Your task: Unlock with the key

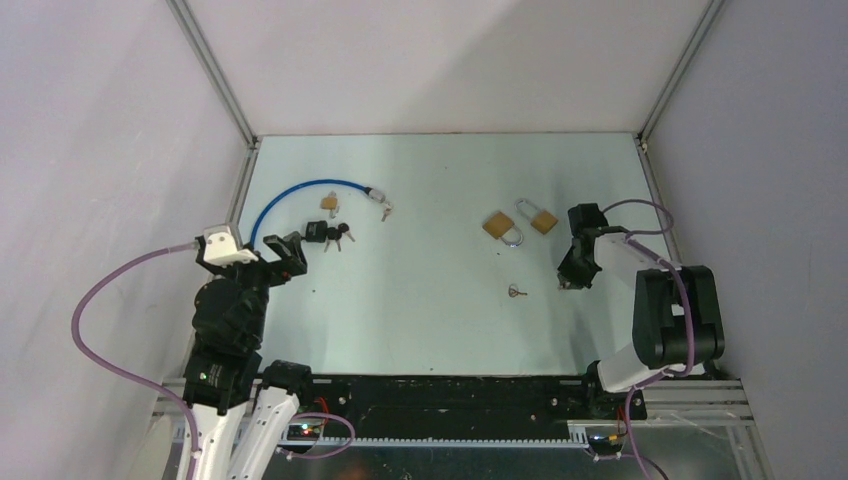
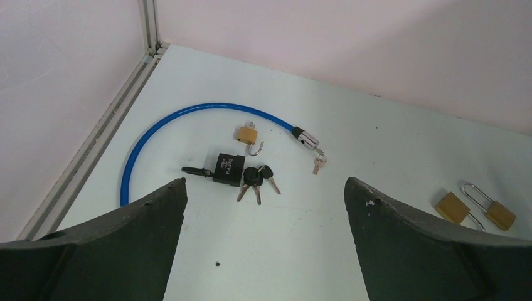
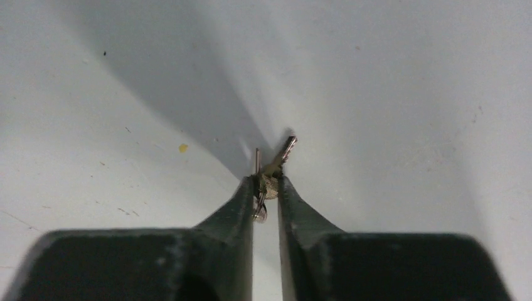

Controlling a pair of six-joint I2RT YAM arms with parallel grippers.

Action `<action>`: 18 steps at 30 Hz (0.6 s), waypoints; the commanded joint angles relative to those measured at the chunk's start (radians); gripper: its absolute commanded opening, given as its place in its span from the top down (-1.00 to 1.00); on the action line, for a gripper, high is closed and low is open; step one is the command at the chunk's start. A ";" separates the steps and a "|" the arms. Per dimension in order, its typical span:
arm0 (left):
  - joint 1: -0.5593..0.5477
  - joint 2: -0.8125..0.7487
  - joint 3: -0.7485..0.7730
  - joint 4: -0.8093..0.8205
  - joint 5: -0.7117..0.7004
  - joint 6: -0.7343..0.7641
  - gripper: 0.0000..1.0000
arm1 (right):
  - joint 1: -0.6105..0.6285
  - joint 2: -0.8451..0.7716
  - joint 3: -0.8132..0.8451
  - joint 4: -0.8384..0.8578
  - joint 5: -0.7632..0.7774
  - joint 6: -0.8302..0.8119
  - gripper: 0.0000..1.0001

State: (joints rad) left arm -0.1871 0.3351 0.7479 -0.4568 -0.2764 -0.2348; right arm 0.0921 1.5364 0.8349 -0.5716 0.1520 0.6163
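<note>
My right gripper [image 3: 266, 183] is shut on a small brass key [image 3: 286, 149]; the key's blade and a second thin piece on its ring stick out past the fingertips, low over the table. From the top view this gripper [image 1: 571, 283] sits right of centre, just below two brass padlocks [image 1: 498, 225] [image 1: 543, 221]. Another small key [image 1: 516, 291] lies loose on the table to its left. My left gripper [image 2: 265, 183] stands open above bare table, short of a black padlock [image 2: 228, 168] with black-headed keys [image 2: 255, 179].
A blue cable lock [image 2: 157, 125] curves along the back left, with a key at its metal end [image 2: 307, 138]. A small brass padlock [image 2: 248, 135] with an open shackle lies inside the curve. White walls and an aluminium frame [image 1: 240, 180] enclose the table.
</note>
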 commanded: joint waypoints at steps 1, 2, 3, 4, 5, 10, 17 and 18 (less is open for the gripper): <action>-0.005 0.017 -0.004 0.032 0.013 0.012 -0.97 | 0.025 -0.042 -0.026 0.017 0.024 0.014 0.79; -0.005 0.019 -0.004 0.031 0.014 0.012 -0.97 | 0.042 -0.068 -0.026 0.018 0.024 0.013 0.92; -0.005 0.020 -0.004 0.033 0.015 0.012 -0.97 | 0.064 -0.095 -0.026 0.019 0.024 0.012 0.98; -0.006 0.021 -0.004 0.032 0.015 0.012 -0.97 | 0.076 -0.109 -0.022 0.019 0.022 0.013 1.00; -0.005 0.022 -0.004 0.033 0.015 0.012 -0.97 | 0.104 -0.134 -0.013 0.018 0.016 0.015 1.00; -0.004 0.030 -0.004 0.033 0.016 0.012 -0.97 | 0.261 -0.190 0.055 0.030 0.019 0.022 1.00; -0.004 0.039 -0.004 0.032 0.017 0.012 -0.97 | 0.551 -0.132 0.167 0.185 -0.030 0.047 1.00; -0.003 0.040 -0.004 0.033 0.016 0.012 -0.97 | 0.575 -0.094 0.178 0.201 -0.033 0.046 1.00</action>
State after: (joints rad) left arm -0.1875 0.3618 0.7479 -0.4511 -0.2729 -0.2348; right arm 0.5598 1.3766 0.9386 -0.4911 0.1356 0.6399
